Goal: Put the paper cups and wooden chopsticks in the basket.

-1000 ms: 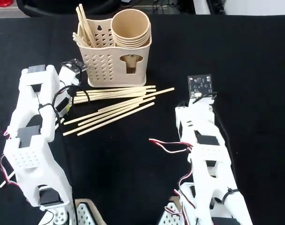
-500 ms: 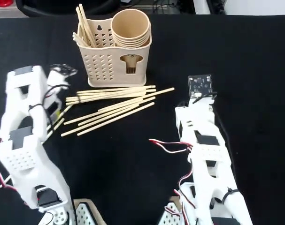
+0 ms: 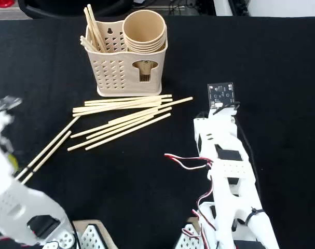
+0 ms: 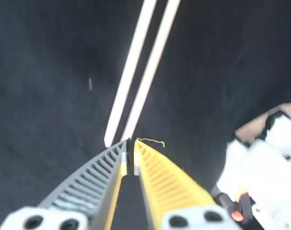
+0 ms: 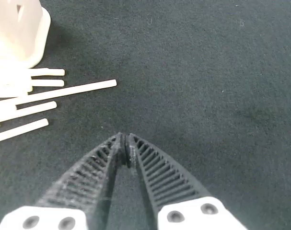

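The cream slotted basket (image 3: 128,65) stands at the back with a stack of paper cups (image 3: 144,28) and a few wooden chopsticks (image 3: 94,30) inside. Several loose chopsticks (image 3: 121,116) lie fanned on the black cloth in front of it. A separate pair of chopsticks (image 3: 48,149) lies slanted at the left. My left gripper (image 4: 130,155) is shut and holds nothing, its tips just short of the near ends of that pair (image 4: 140,72). My right gripper (image 5: 123,146) is shut and bare over the cloth, to the right of the chopstick ends (image 5: 44,93) and the basket corner (image 5: 18,33).
The left arm (image 3: 12,202) sits at the table's left front corner. The right arm (image 3: 224,166) stretches up the right middle, with loose red and white wires (image 3: 186,161) beside it. Bare black cloth spreads right of the basket.
The left arm has swung away from the chopstick pile to the left and toward the front edge, uncovering the slanted pair. The right arm has kept still.
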